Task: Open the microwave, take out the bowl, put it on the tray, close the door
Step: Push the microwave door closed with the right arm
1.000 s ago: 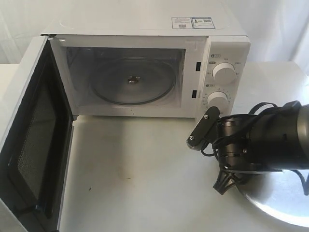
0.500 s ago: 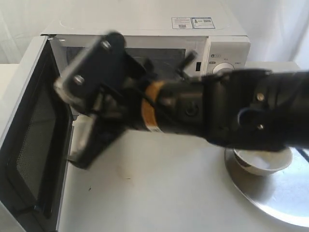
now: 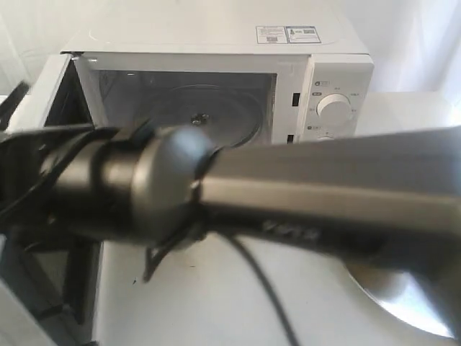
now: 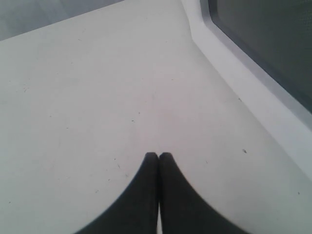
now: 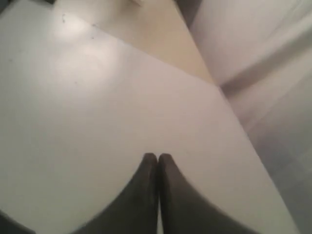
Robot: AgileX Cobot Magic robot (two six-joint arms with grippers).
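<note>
The white microwave point(image 3: 216, 43) stands open at the back, with only the glass turntable point(image 3: 209, 115) showing inside. Its door point(image 3: 50, 90) is swung out at the left, largely covered by my right arm point(image 3: 302, 194), which stretches blurred across the whole exterior view to the door's side. A sliver of the silver tray point(image 3: 414, 306) shows at lower right. The bowl is hidden behind the arm. My right gripper point(image 5: 157, 156) is shut and empty over a plain white surface. My left gripper point(image 4: 158, 155) is shut and empty over the table, beside the door's white frame point(image 4: 253, 83).
The white table point(image 3: 216, 303) runs in front of the microwave. The two dials point(image 3: 335, 107) face forward on its right. In the right wrist view the white surface ends at an edge with beige floor point(image 5: 156, 34) beyond it.
My right arm swung from over the tray leftward across the view to the door's side. The bowl, seen on the tray half a second ago, is now covered by the arm.
</note>
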